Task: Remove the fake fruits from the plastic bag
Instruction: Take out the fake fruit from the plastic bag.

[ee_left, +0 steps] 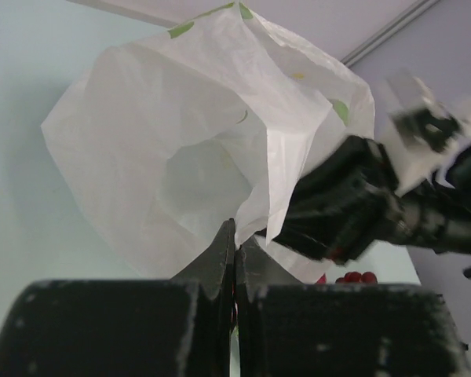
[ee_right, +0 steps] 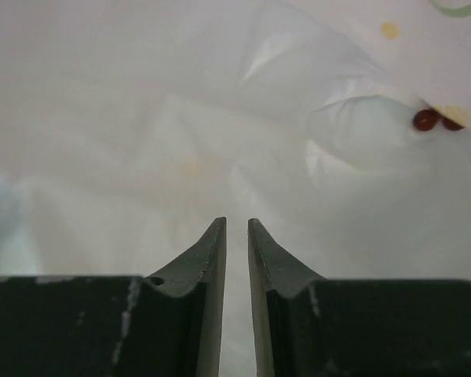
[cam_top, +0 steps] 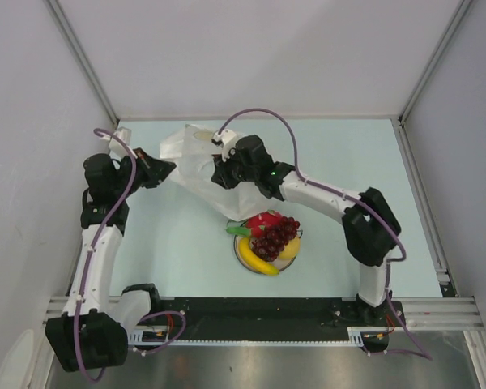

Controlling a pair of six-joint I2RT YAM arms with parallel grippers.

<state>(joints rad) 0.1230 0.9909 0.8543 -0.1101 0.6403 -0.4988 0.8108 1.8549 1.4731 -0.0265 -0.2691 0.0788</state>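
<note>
The plastic bag [cam_top: 196, 158] is crinkly white and hangs lifted between my two grippers. My left gripper [cam_top: 167, 168] is shut on a fold of its edge, shown in the left wrist view [ee_left: 235, 234], where the bag [ee_left: 180, 141] fills the middle. My right gripper [cam_top: 223, 173] is pressed into the bag; its jaws [ee_right: 236, 224] stand a narrow slit apart with white plastic [ee_right: 180, 118] between and all around them. The fake fruits lie outside the bag on a plate: banana [cam_top: 257, 261], lemon [cam_top: 291, 250], grapes [cam_top: 275, 234], red fruit [cam_top: 259, 221].
The round white plate [cam_top: 240, 253] sits at the table's middle front, just below the bag's lower tip. Some grapes show through the plastic in the right wrist view [ee_right: 425, 119]. Grey walls and metal rails bound the pale table [cam_top: 348, 162].
</note>
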